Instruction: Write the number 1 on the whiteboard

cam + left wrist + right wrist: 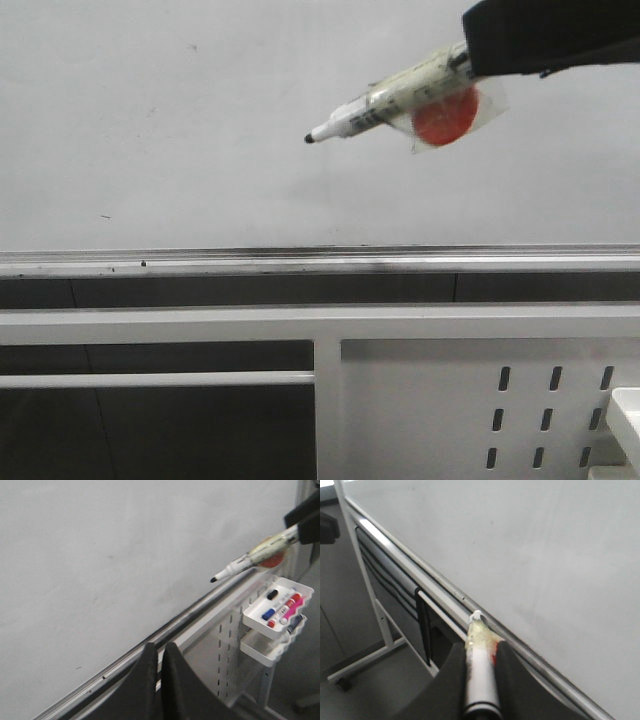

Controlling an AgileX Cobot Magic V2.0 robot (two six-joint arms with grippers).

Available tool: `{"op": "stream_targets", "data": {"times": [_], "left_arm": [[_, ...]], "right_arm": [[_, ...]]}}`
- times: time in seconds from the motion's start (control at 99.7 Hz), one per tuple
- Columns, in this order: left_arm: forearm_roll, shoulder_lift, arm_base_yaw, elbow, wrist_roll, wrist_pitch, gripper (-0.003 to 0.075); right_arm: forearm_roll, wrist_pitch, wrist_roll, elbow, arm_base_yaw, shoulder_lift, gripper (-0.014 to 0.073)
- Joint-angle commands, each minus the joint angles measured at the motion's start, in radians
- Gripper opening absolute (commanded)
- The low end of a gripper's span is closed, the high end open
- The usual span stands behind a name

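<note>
Marker (385, 107) sits clamped in the right pincer (481, 652), both fingers pressed against the barrel just behind a band of yellowed tape, so the tip (310, 138) sticks well out ahead of the arm and can reach the whiteboard (180, 120) without the black fingers rubbing the surface. A red disc (445, 115) under clear film hangs beside the barrel, and I cannot say what it is for. From the front, the pen lies slanted, tip lower and pointing toward the robot's left, over the upper right part of the board; whether the tip touches the surface I cannot tell. No number 1 shows anywhere yet: the board carries only faint smudges and a tiny dash low on the left, so the stroke looks still to be drawn. Below the tip there is a good stretch of bare white down to the silver ledge (300, 262), which I judge enough for a downward line, with the ledge as the limit to stop short of. The left pincer (159, 665) hangs low by that ledge with its fingers together, holding nothing, well apart from the pen. Off to the right, spare markers lie in a white tray (278, 611) on the perforated frame (560, 400), outside the writing area.
</note>
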Motion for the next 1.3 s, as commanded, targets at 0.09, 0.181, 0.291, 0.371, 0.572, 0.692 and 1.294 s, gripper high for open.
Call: {"op": "stream_targets", "data": {"times": [0.09, 0.181, 0.291, 0.371, 0.572, 0.692, 1.294], "left_arm": [[-0.046, -0.009, 0.191, 0.003, -0.059, -0.25, -0.002], [-0.143, -0.009, 0.314, 0.004, -0.059, -0.289, -0.002], [-0.263, -0.009, 0.453, 0.023, -0.059, -0.348, -0.002], [-0.265, -0.009, 0.538, 0.045, -0.059, -0.407, -0.002], [-0.255, -0.009, 0.606, 0.099, -0.059, -0.557, -0.002], [-0.255, -0.009, 0.604, 0.11, -0.059, -0.58, -0.002], [-0.255, -0.009, 0.604, 0.11, -0.059, -0.585, -0.002]], "right_arm": [[0.007, -0.145, 0.003, -0.023, -0.059, -0.012, -0.0068], [0.007, -0.154, 0.001, -0.023, -0.071, -0.012, -0.007], [0.007, -0.15, 0.001, -0.023, -0.071, -0.012, -0.0071], [0.007, -0.15, 0.001, -0.023, -0.071, -0.012, -0.0071], [0.007, -0.156, 0.001, -0.023, -0.071, -0.003, -0.0071], [0.001, -0.171, -0.014, -0.025, -0.073, 0.0, -0.0071], [-0.001, -0.28, -0.027, -0.057, -0.106, 0.035, -0.0071]]}}
